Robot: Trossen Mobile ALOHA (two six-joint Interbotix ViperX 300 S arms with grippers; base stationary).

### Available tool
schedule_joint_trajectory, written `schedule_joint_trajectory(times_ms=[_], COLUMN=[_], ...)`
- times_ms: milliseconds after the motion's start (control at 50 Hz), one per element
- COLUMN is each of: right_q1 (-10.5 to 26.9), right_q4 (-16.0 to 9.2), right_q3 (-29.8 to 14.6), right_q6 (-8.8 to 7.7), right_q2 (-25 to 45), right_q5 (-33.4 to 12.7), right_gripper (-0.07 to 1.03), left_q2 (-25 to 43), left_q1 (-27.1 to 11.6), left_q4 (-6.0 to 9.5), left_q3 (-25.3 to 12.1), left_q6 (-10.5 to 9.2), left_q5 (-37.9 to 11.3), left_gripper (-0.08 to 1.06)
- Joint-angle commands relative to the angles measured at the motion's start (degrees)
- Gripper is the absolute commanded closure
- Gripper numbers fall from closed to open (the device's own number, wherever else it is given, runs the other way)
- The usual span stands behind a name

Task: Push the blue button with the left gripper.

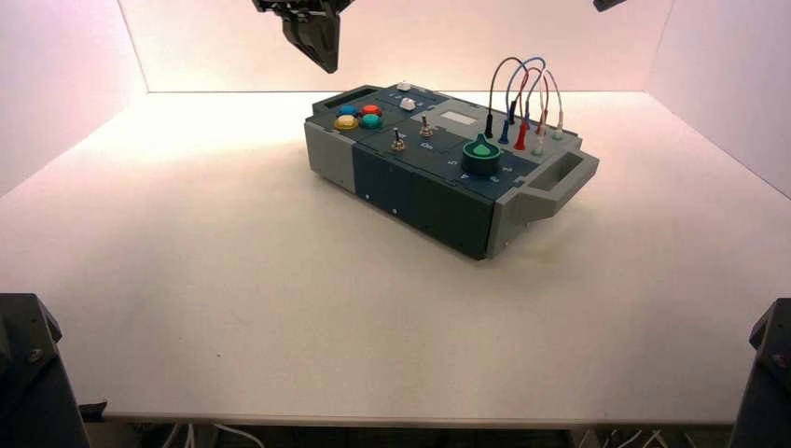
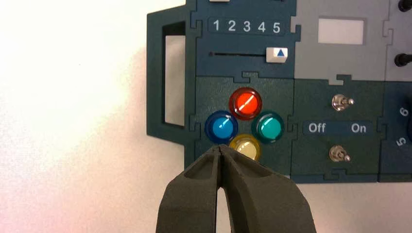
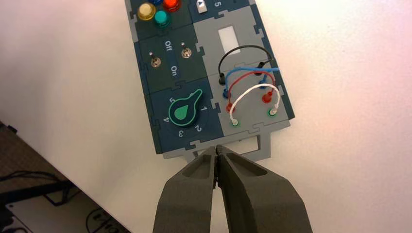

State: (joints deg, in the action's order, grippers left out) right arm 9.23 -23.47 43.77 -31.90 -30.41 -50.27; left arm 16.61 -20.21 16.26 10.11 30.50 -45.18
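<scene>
A grey-blue box (image 1: 420, 187) sits turned on a white worktop (image 1: 233, 299). The blue button (image 2: 221, 127) lies in a cluster of four at the box's left end, beside the red button (image 2: 245, 103), teal-green button (image 2: 268, 127) and yellow button (image 2: 245, 147). The left tool (image 2: 221, 148), fingers pressed together to a point, hangs low above the cluster; the button lies just ahead and slightly aside of its tip. Open air surrounds it. The right tool (image 3: 216, 149), also pinched closed, waits above the box's far handle.
</scene>
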Motion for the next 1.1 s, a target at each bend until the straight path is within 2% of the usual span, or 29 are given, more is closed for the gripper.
schedule_joint_trajectory(times_ms=[20,200,1100], right_q1=[1.7,1.7,1.7], right_q4=[-0.3,-0.4,-0.4], right_q3=[-1.8,-2.1,-2.0], right_q6=[-0.18,-0.18,-0.18], right_q2=[0.9,1.8,2.9], right_q5=[1.6,2.0,2.6], right_gripper=[0.98,0.98,0.98], left_q2=[0.1,1.0,4.8], left_q1=[-0.5,-0.6,-2.4], left_q4=[-0.70,-0.88,-0.88], left_q3=[-3.0,-3.5,-3.8], left_q6=[-0.70,-2.20,-4.04], left_q5=[0.3,0.4,0.5], left_gripper=[1.00,1.00,1.00])
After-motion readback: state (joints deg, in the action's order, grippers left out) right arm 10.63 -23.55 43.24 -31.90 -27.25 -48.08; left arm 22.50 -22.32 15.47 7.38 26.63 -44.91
